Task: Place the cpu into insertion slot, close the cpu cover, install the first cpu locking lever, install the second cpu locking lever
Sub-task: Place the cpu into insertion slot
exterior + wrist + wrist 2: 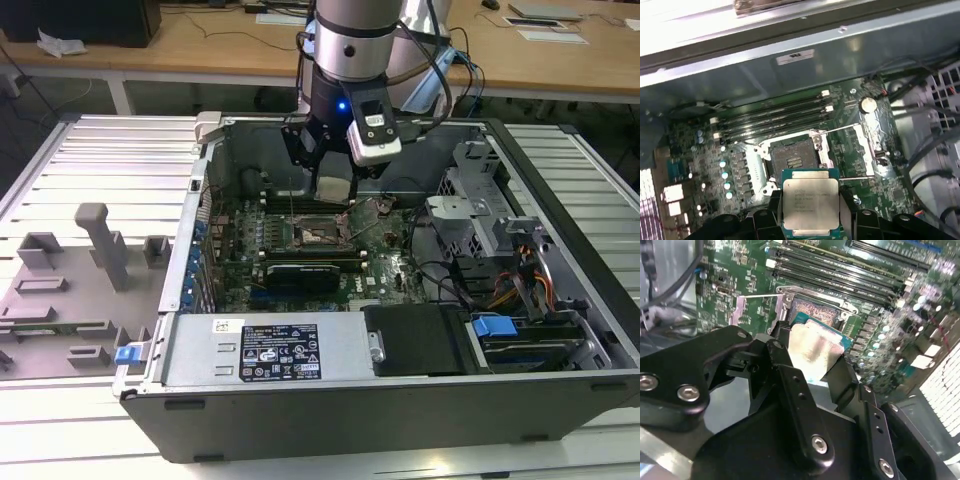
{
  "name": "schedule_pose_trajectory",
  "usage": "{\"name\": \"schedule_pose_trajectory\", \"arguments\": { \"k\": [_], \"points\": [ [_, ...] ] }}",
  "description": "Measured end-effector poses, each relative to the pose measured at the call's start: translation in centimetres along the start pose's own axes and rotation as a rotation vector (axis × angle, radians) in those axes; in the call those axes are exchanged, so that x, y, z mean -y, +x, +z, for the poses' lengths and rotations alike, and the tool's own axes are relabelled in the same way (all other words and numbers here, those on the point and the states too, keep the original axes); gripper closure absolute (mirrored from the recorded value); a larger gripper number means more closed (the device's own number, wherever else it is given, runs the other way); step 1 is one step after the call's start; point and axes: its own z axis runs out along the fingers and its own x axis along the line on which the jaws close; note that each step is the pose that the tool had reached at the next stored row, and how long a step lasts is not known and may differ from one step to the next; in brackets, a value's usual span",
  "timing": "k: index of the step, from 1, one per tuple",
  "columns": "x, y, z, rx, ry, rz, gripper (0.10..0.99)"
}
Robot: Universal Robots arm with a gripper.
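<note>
- Case (300,410): open, lying flat on a slatted metal table (80,160). A printed label (280,352) sits on its grey box; too small to read.
- Arm (350,40): comes straight down into the case, wrist vertical over the board (390,275), blue light lit.
- Gripper (810,212): points down, fingers (782,357) clamped on two opposite edges of the cpu.
- Cover (866,150): swung open, off to one side of the slot.
- Slot (792,159): bare, dark contact field showing.
- Cpu (811,202): held flat, metal top up, above the board near the slot's edge, not seated. Print lines on top, not legible.
- White sticker (795,56): on the case wall, unreadable.
</note>
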Motion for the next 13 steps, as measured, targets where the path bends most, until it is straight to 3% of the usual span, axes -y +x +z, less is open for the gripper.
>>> {"name": "schedule_pose_trajectory", "arguments": {
  "k": [6,13],
  "points": [
    [0.03,-0.01,0.32,0.0174,-0.004,0.194,0.545],
    [0.05,-0.01,0.57,0.0307,-0.007,0.345,0.545]
  ]
}}
